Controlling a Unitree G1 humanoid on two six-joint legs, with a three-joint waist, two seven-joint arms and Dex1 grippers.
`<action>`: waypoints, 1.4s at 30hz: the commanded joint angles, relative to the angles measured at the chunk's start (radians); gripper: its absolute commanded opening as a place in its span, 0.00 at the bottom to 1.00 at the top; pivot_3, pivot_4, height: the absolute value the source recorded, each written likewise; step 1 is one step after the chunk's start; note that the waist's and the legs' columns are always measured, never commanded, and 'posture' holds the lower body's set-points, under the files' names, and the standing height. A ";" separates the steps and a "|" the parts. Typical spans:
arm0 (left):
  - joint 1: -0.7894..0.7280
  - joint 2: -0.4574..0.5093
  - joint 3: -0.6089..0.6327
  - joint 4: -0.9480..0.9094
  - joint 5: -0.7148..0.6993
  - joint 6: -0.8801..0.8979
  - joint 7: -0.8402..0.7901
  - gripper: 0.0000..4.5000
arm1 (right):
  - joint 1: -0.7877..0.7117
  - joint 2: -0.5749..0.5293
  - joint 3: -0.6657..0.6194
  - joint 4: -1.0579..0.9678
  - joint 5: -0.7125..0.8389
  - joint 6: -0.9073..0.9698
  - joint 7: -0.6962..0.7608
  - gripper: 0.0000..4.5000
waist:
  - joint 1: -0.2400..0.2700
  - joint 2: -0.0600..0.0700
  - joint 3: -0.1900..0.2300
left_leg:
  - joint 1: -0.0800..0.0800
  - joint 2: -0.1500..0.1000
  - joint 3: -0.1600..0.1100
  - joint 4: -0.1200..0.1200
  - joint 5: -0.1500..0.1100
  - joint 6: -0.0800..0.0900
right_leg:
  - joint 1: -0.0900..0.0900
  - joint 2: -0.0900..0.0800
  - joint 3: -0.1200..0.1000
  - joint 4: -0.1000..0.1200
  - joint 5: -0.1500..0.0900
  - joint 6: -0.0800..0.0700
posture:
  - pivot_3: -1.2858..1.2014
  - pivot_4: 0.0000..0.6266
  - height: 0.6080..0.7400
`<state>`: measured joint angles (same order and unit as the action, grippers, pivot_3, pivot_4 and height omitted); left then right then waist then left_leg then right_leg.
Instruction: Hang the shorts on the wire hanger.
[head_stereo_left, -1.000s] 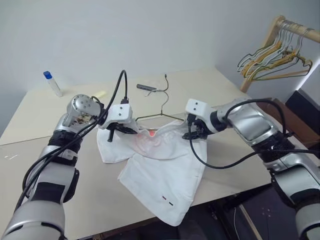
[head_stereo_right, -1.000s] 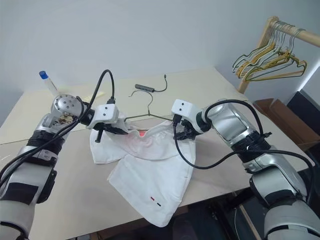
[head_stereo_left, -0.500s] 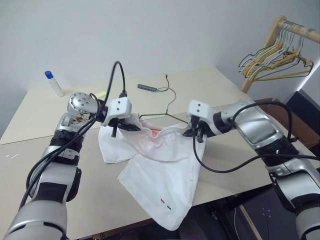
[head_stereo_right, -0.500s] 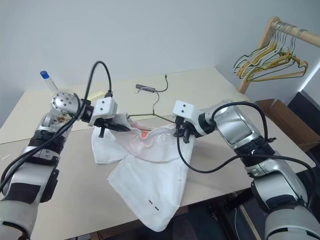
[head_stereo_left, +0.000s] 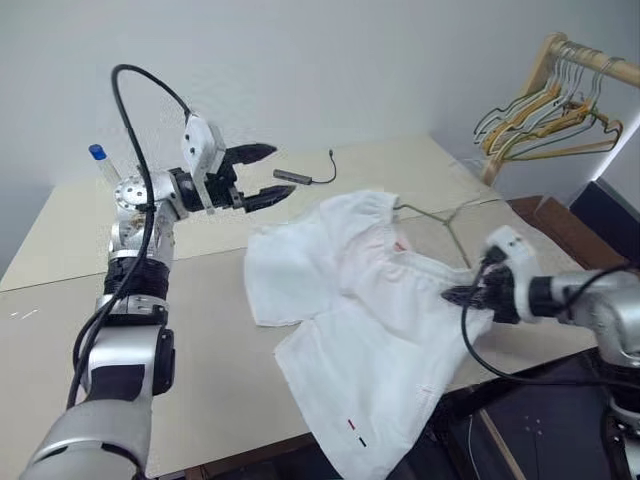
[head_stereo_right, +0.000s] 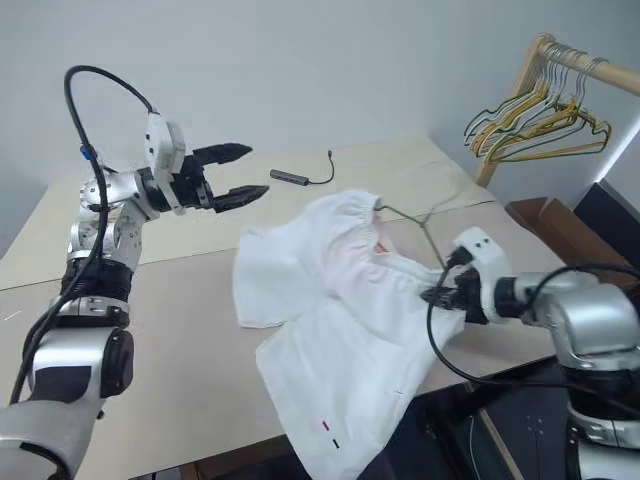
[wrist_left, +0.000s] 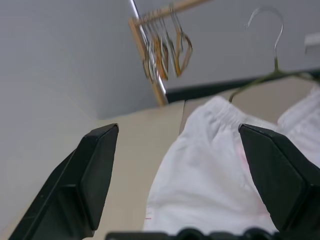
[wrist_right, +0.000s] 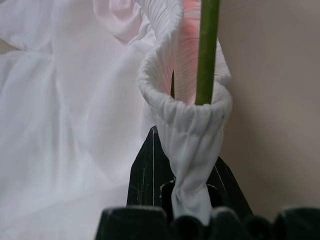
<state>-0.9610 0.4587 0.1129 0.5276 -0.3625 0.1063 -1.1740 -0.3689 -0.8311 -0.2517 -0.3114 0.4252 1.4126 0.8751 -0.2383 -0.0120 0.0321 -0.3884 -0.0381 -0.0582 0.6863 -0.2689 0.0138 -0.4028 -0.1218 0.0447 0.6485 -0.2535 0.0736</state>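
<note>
Head stereo pair looks down over counter (head_stereo_left: 200, 330); wrist cams look along claws; all share shorts (head_stereo_right: 340, 320).

Soft even light, blurred close-ups

No readable text, labels, brands or numbers on anything in view.

left gripper (head_stereo_left: 262, 172) raised, spread wide; right gripper (head_stereo_left: 452, 295) low, clamped closed.
</note>
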 joint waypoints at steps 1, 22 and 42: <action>0.013 -0.037 0.043 -0.239 -0.165 0.222 0.085 0.93 | -0.012 0.017 -0.196 -0.054 0.013 0.178 -0.081 0.00 | -0.003 0.001 -0.001 | 0.000 0.000 0.000 0.000 0.000 0.000 | 0.000 0.000 0.000 0.000 0.000 0.000 | 0.39 0.00 1.00; 0.087 -0.041 0.052 -0.526 -0.381 0.489 0.200 0.93 | -0.533 -0.191 -0.335 0.686 0.029 0.202 -0.720 0.00 | -0.110 0.014 -0.009 | 0.026 0.000 0.006 -0.006 -0.003 0.005 | 0.033 0.001 0.003 -0.016 -0.003 0.005 | 0.38 0.00 1.00; 0.115 0.000 0.041 -0.544 -0.362 0.479 0.185 0.93 | -0.686 -0.269 -0.464 1.062 -0.139 -0.133 -0.829 0.00 | -0.101 0.014 -0.008 | 0.027 -0.001 0.007 -0.007 -0.004 0.006 | 0.036 -0.001 0.002 -0.020 -0.004 0.008 | 0.39 0.00 1.00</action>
<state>-0.8367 0.4467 0.1528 0.0127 -0.7265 0.6083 -0.9862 -1.0128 -1.0717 -0.7122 0.7627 0.2784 1.3297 0.0420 -0.3395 0.0018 0.0243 -0.3615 -0.0394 -0.0508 0.6793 -0.2728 0.0203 -0.3670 -0.1228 0.0472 0.6289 -0.2579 0.0813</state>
